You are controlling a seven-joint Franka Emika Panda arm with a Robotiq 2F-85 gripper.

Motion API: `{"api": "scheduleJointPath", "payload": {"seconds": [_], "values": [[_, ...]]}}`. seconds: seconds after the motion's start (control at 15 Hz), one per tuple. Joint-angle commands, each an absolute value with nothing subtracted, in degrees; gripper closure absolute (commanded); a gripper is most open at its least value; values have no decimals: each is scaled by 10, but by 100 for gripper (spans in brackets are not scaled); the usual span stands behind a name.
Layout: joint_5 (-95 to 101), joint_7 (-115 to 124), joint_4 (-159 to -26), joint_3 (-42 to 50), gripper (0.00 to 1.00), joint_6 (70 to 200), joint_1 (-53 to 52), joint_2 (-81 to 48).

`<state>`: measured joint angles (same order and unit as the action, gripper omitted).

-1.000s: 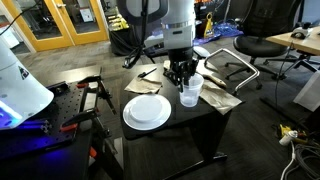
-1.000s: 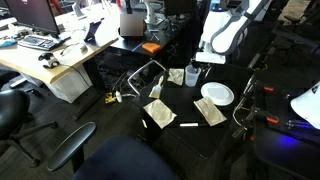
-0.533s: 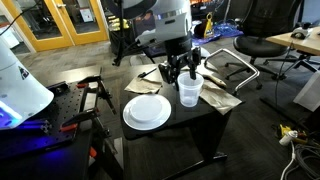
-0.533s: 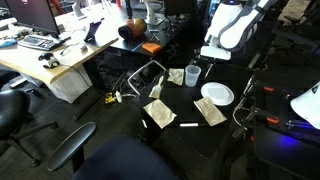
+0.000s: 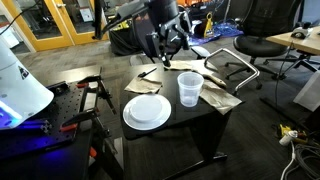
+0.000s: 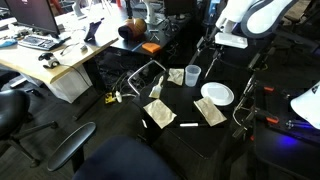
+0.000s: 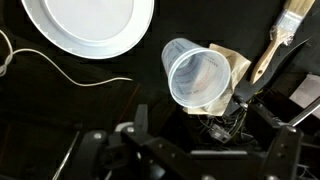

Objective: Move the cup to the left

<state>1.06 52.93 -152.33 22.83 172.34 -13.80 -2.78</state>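
The cup [image 5: 189,88], a clear plastic tumbler, stands upright on the black table [image 5: 190,125], to the right of a flat white plate [image 5: 147,111]. In an exterior view the cup [image 6: 192,74] stands left of the plate [image 6: 217,94]. My gripper [image 5: 166,54] hangs well above the table behind the cup, open and holding nothing. In the wrist view the cup [image 7: 200,75] appears from above, clear of the gripper [image 7: 214,140], with the plate [image 7: 90,25] at the top left.
Crumpled paper napkins [image 6: 158,113] lie on the table, one under the cup's far side [image 7: 235,70]. A wooden-handled brush [image 7: 275,45] lies beside the cup. A white marker [image 6: 188,124] lies near the table edge. Office chairs [image 5: 245,50] and red clamps [image 5: 90,90] surround the table.
The gripper opened, let go of the cup and rose up and back away from it. The cup stays standing on the table.
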Motion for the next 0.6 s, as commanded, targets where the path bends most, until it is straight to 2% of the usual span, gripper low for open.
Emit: {"api": "scheduleJointPath", "payload": {"seconds": [0.0,0.2,0.27,0.33,0.53], "values": [[27,490,-1556,223,0,1686,-143,51],[23,467,-1555,217,0,1660,-147,73],[18,483,-1543,217,0,1685,-142,41],[-10,455,-1543,139,0,1678,-70,44],[-13,451,-1545,138,0,1675,-72,50]]}}
